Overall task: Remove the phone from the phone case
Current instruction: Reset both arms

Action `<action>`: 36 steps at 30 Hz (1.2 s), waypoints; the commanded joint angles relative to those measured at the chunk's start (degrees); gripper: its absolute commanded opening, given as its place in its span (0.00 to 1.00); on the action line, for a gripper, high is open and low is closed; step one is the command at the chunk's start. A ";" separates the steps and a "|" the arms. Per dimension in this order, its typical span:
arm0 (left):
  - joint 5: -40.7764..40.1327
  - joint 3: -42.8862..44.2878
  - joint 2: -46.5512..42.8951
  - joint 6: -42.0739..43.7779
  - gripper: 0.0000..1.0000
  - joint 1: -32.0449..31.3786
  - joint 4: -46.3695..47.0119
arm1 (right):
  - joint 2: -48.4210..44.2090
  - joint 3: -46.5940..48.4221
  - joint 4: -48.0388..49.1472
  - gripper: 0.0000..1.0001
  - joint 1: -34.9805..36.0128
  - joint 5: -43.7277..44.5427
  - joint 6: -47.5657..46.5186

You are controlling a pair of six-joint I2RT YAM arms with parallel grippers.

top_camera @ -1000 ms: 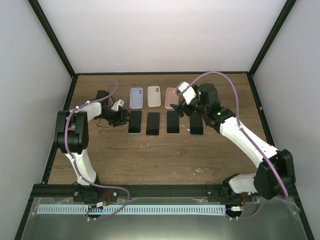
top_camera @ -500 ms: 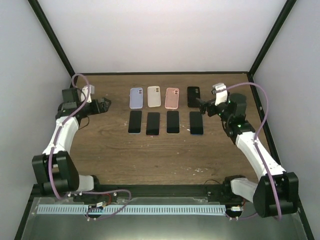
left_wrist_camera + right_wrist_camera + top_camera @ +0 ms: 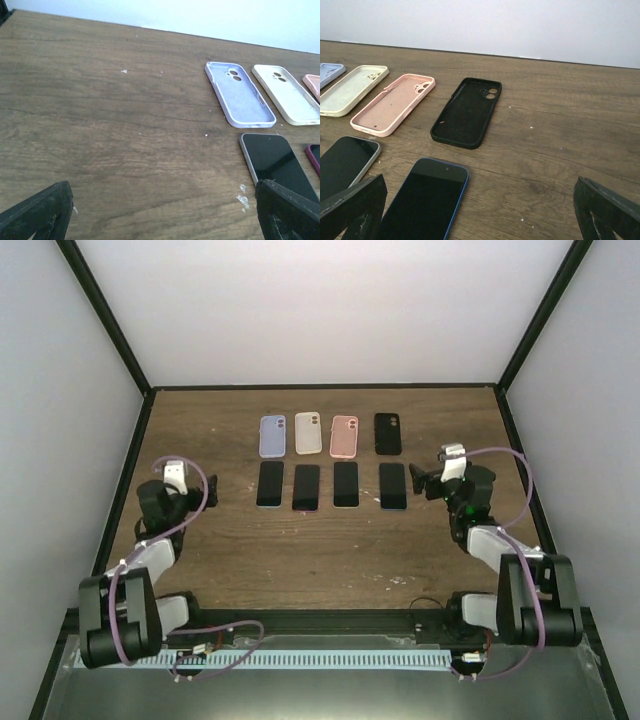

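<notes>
Phone, blue-rimmed, lies bare just in front of the black case, which sits empty. Three more cases and phones line up left of it, so extraction looks finished. Left gripper and right gripper gape wide, holding nothing, parked either side of the two rows. Brown wooden table; plain white walls.

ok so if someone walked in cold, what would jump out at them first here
Two neat rows mid-table: at the far side four empty shells, the lilac case, cream case, pink case and black case, and in front of them four phones lying bare, dark screens up. The left tool and right tool sit open and empty at either side, touching nothing.
</notes>
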 commanded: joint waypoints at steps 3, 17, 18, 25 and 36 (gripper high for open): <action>-4.94 -5.29 8.29 1.61 1.00 -3.43 30.98 | 7.18 -3.32 20.82 1.00 -1.01 -1.30 0.29; -8.02 -5.57 23.12 1.32 1.00 -6.34 48.71 | 16.84 -10.41 44.27 1.00 -1.26 -1.04 -0.02; -7.74 -4.74 23.89 1.27 1.00 -6.36 48.75 | 16.94 -10.47 44.40 1.00 -1.20 -0.93 -0.02; -9.05 -1.46 23.58 3.48 1.00 -8.56 41.55 | 17.14 -9.72 43.25 1.00 -1.43 -0.73 0.50; -9.23 -1.38 23.70 3.44 1.00 -8.55 41.72 | 16.97 -9.86 43.24 1.00 -1.53 -0.71 0.50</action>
